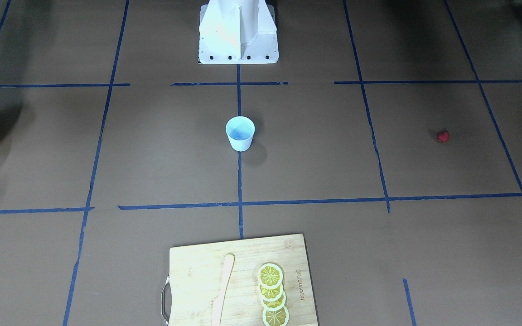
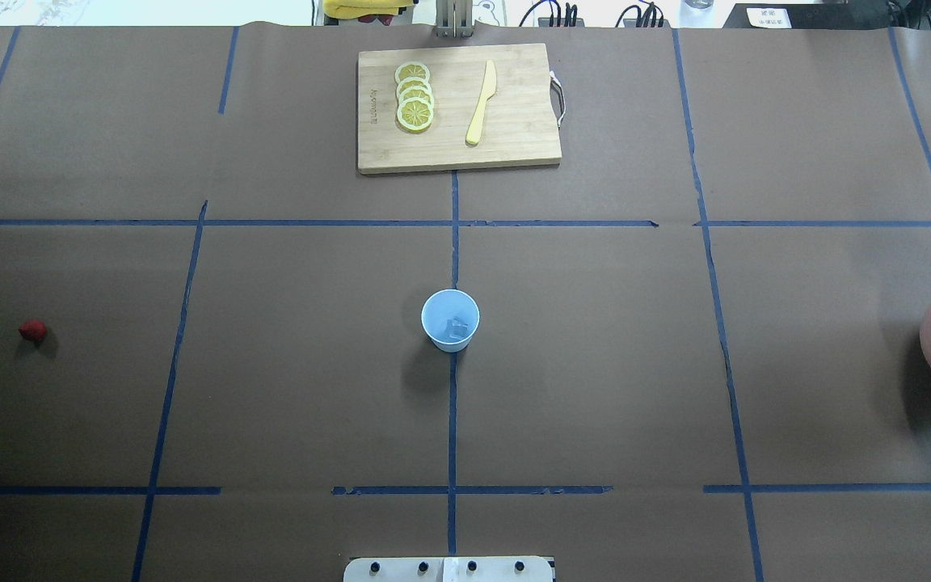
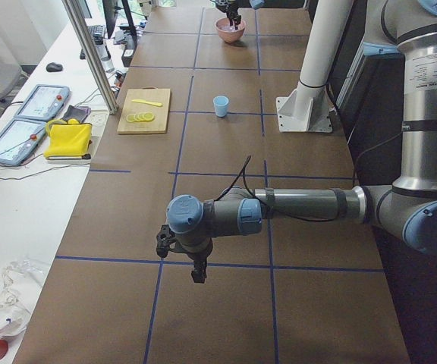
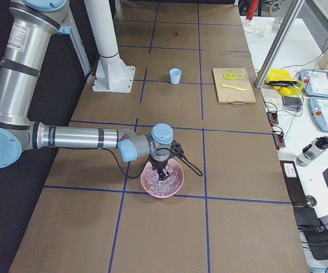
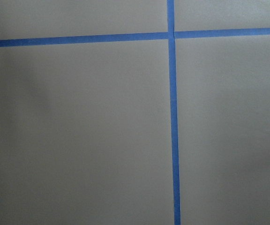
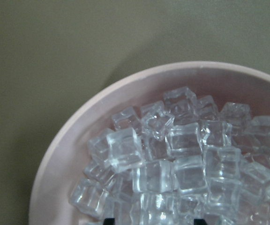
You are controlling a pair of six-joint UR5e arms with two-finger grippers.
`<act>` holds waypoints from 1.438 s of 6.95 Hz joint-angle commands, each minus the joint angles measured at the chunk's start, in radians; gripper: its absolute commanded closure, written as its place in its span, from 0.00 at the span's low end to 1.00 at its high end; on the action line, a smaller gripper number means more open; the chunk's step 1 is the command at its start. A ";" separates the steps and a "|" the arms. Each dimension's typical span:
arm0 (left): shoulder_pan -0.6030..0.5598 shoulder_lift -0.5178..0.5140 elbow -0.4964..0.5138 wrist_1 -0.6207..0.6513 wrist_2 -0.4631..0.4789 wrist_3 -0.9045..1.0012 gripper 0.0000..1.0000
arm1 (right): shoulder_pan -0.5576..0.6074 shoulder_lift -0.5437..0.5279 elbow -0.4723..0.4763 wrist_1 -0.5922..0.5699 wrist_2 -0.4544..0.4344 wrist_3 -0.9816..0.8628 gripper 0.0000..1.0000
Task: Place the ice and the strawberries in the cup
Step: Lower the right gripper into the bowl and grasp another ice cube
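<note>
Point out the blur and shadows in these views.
Left wrist view: soft and washed out, showing only tape on the table. Right wrist view: the ice is fairly crisp, with glints. Overhead view: the cup throws a soft shadow down and left.

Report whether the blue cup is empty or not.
Not empty: the upright cup holds what looks like one clear ice cube at its bottom in the overhead view. The strawberry lies apart.

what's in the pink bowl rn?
Clear ice cubes, heaped, fill the pink bowl. The bowl's floor and any lower cubes are covered by the pile.
</note>
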 commanded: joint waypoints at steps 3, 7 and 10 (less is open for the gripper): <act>0.000 0.000 0.000 0.000 0.000 0.002 0.00 | -0.010 0.000 -0.005 0.000 0.007 0.000 0.66; 0.000 0.000 -0.002 0.000 -0.002 0.000 0.00 | 0.006 0.000 0.016 0.000 0.015 -0.015 0.96; 0.000 0.000 -0.002 0.000 -0.002 0.000 0.00 | 0.085 0.018 0.113 -0.003 0.059 0.047 1.00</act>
